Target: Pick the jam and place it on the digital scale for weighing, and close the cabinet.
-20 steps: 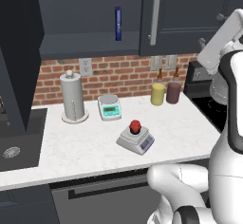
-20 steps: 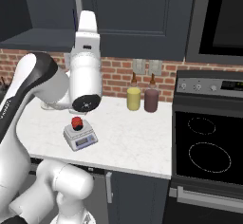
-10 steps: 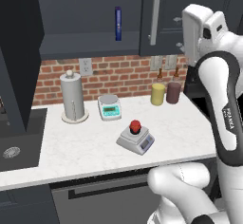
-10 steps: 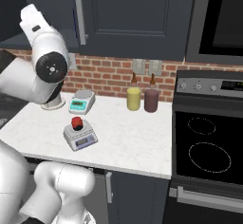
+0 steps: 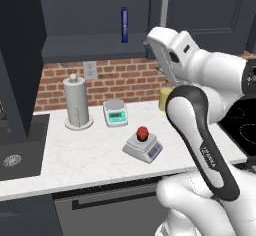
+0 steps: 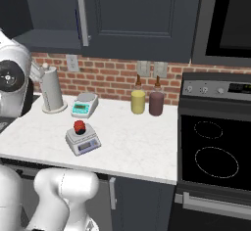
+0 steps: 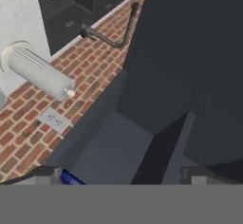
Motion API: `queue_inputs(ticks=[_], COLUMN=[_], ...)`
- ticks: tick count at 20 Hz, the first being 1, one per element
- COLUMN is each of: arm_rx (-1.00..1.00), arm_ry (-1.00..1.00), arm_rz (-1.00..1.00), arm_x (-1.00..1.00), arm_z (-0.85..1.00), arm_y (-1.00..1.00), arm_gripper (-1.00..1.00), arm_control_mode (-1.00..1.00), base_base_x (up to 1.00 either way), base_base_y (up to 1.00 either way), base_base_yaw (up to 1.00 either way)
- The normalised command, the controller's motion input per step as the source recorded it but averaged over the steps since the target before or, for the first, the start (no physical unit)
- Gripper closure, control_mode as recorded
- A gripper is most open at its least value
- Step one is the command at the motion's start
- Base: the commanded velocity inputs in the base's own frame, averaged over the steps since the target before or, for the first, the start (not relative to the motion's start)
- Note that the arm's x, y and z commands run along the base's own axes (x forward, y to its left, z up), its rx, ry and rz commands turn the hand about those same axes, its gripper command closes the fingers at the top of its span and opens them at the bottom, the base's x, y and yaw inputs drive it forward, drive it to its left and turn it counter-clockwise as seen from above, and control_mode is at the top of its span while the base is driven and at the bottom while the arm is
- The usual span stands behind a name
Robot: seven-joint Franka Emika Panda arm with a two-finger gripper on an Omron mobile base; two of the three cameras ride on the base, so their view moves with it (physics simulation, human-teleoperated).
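The small dark red-lidded jam jar (image 5: 142, 132) now sits on the silver-grey digital scale (image 5: 144, 149); the empty, wide-open hand (image 7: 121, 178) has swung up toward the dark grey wall cabinet's open door (image 5: 20, 55).

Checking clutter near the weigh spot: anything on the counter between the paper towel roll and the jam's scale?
Yes, the white scale with the teal front, in both base views.

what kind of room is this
A rendered home kitchen, by the look of it. A stove with ring burners sits beside a white counter, a sink is set in the counter's far end, and dark wall cabinets hang over a brick backsplash.
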Motion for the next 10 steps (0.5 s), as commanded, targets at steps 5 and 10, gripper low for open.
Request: queue_inputs(ticks=[5, 10], arm_rx=[0.34, 0.06], arm_ry=[-0.24, -0.1], arm_rz=[-0.08, -0.07], arm_x=[-0.02, 0.0], arm_z=[-1.0, -0.23], arm_y=[0.68, 0.84], arm_gripper=[-1.0, -1.0], arm_control_mode=[-1.0, -1.0], base_base_x=[0.0, 0.0], base_base_y=[0.0, 0.0], base_base_yaw=[0.0, 0.0])
